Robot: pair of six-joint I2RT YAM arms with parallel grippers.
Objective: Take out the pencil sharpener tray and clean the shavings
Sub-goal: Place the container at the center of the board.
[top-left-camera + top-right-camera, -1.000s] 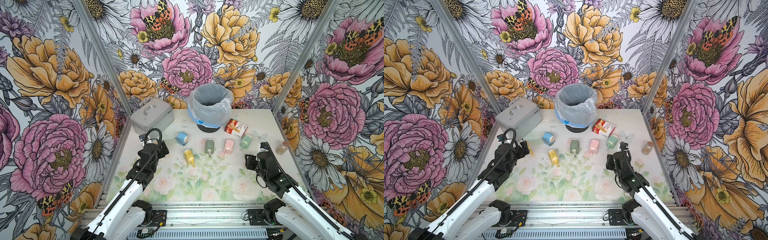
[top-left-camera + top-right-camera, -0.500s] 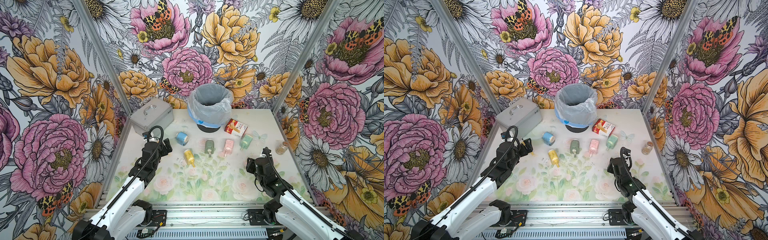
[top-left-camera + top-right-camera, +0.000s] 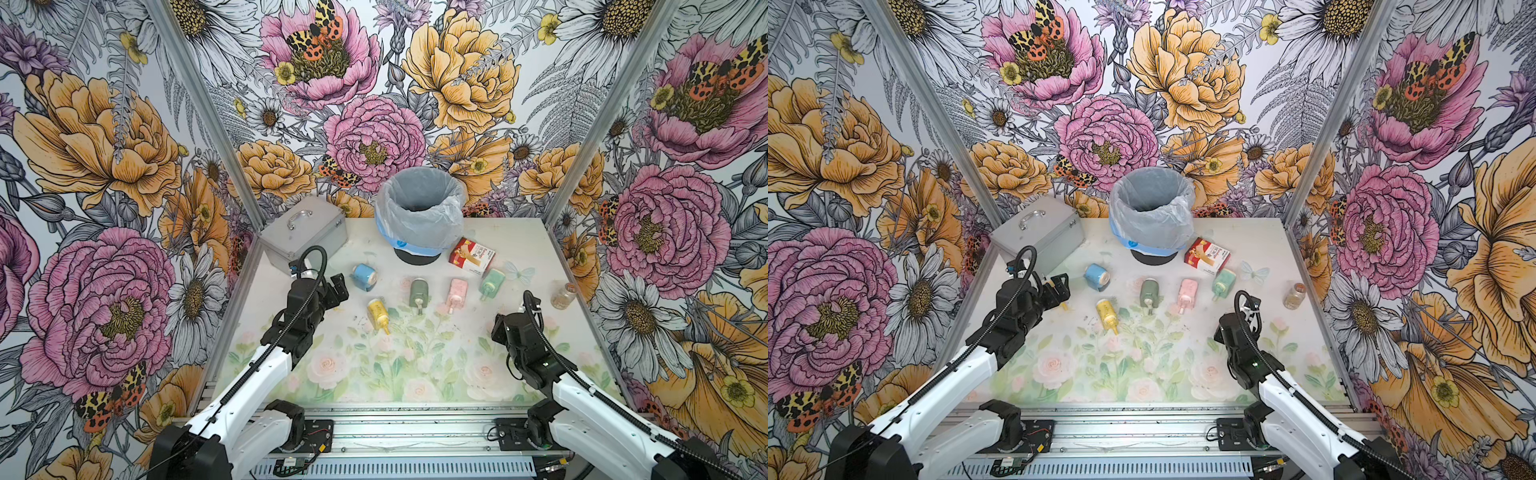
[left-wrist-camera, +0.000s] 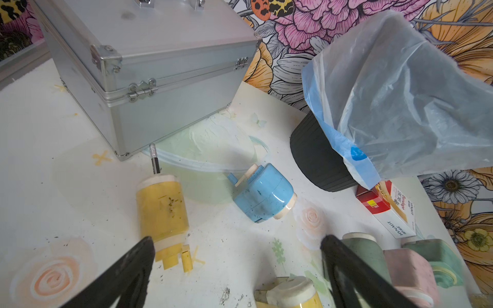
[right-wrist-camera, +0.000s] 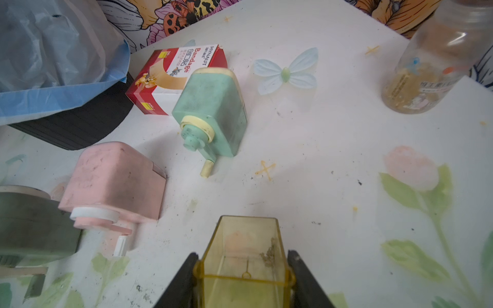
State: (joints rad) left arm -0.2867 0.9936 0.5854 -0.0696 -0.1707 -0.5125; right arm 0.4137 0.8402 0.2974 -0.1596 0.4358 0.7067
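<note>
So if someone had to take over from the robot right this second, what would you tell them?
Left gripper: open, empty, by a yellow sharpener near the metal case.
Right gripper: shut on the clear yellow tray, well short of the bin.
Done: the tray is out of its sharpener.
Left: a clump of shavings clings inside the tray, and flecks dot the table. Probably set it down on the table, then refit it.
</note>
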